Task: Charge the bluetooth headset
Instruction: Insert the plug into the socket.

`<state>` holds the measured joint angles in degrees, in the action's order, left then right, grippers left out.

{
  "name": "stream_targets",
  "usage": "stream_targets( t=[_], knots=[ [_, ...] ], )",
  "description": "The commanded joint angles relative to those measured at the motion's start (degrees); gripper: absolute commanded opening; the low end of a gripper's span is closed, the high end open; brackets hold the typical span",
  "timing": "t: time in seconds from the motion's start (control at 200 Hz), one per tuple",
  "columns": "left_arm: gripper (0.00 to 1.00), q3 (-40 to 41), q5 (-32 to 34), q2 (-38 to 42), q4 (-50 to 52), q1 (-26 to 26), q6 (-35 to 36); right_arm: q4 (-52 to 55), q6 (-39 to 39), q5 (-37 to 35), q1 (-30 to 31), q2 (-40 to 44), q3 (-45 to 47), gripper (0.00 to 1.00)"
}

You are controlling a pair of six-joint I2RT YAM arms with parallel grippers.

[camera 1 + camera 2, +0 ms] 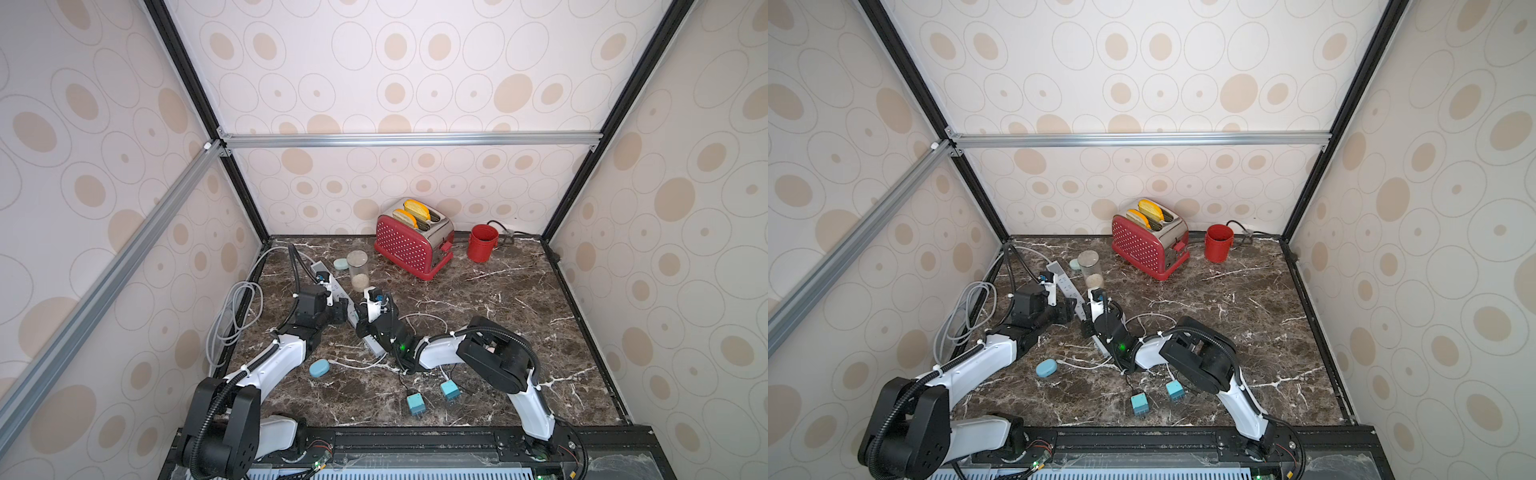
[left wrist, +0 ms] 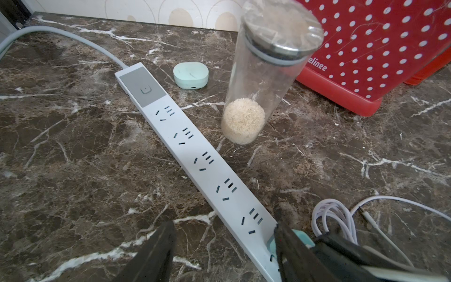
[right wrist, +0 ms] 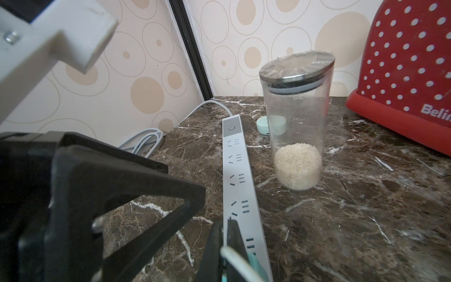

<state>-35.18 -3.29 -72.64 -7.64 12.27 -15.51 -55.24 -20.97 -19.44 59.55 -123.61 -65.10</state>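
Note:
A mint headset case (image 2: 190,74) lies by the switch end of the white power strip (image 2: 195,151). A blue headset case (image 1: 319,368) lies nearer the front, left of centre. My left gripper (image 2: 224,244) is open, one finger above the marble and the other at the strip's near end. A teal adapter (image 2: 303,238) sits on that end of the strip. My right gripper (image 3: 225,222) is shut over the adapter, with a white cable (image 3: 235,258) caught at its jaws. The rest of the cable (image 2: 327,214) lies coiled on the table, its free plug loose.
A glass jar of rice (image 1: 358,270) stands right beside the strip. Behind are a red toaster (image 1: 411,243) and a red cup (image 1: 482,243). Two more teal adapters (image 1: 414,404) lie near the front edge. A grey cord bundle (image 1: 232,320) hangs at the left wall.

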Motion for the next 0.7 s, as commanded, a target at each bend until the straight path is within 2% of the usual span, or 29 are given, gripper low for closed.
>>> stream_targets(
  t=[0.0,0.145,0.336,0.516,0.691],
  knots=[
    [0.66,-2.31,0.83,-0.39,0.42,-0.23,-0.67,11.64,-3.66,0.86,0.47,-5.16,5.90,0.00],
    [0.66,-2.46,0.67,-0.98,0.09,-0.40,-0.68,13.51,-5.00,-0.45,-0.54,-4.71,6.46,0.00],
    [0.66,-2.62,0.30,-1.72,-0.19,-0.32,-0.84,18.45,-0.52,2.86,-1.00,-5.62,2.26,0.00],
    [0.66,-2.83,0.48,-1.80,-0.14,-0.37,-0.69,21.83,-1.04,5.71,-1.28,-6.68,0.35,0.00],
    [0.66,-2.95,0.63,-1.97,-0.18,-0.49,-0.59,21.76,-2.34,5.22,0.21,-7.06,3.19,0.00]
  ],
)
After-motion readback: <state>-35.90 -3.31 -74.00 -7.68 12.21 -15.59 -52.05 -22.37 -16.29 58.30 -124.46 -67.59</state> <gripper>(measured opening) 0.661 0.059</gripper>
